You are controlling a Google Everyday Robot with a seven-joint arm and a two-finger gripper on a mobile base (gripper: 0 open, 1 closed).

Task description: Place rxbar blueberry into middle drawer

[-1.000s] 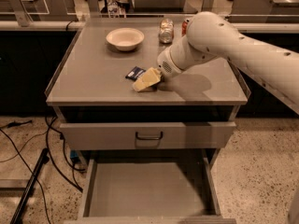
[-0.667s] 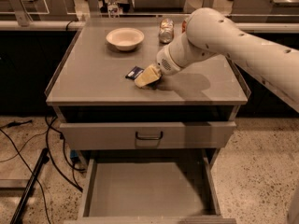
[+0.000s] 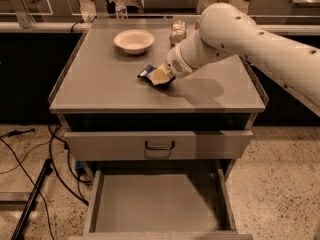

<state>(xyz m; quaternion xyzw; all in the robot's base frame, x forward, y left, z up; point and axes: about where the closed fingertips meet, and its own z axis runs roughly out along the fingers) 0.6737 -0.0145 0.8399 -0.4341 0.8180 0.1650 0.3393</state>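
The rxbar blueberry [image 3: 146,73], a small dark blue wrapped bar, is held just above the grey cabinet top [image 3: 100,84] near its middle. My gripper [image 3: 161,76] is right at the bar's right end, touching or covering it, at the end of the white arm [image 3: 225,34] reaching in from the right. The gripper hides part of the bar. The middle drawer [image 3: 160,204] stands pulled open below, with a bare grey floor and low side walls.
A white bowl [image 3: 134,40] sits at the back left of the top and a can [image 3: 177,31] at the back centre. A shut drawer with a small black handle [image 3: 160,145] is above the open one. Cables [image 3: 55,169] lie on the floor at left.
The arm has risen slightly. The gripper stays at the bar, and both sit a little higher over the top than before.
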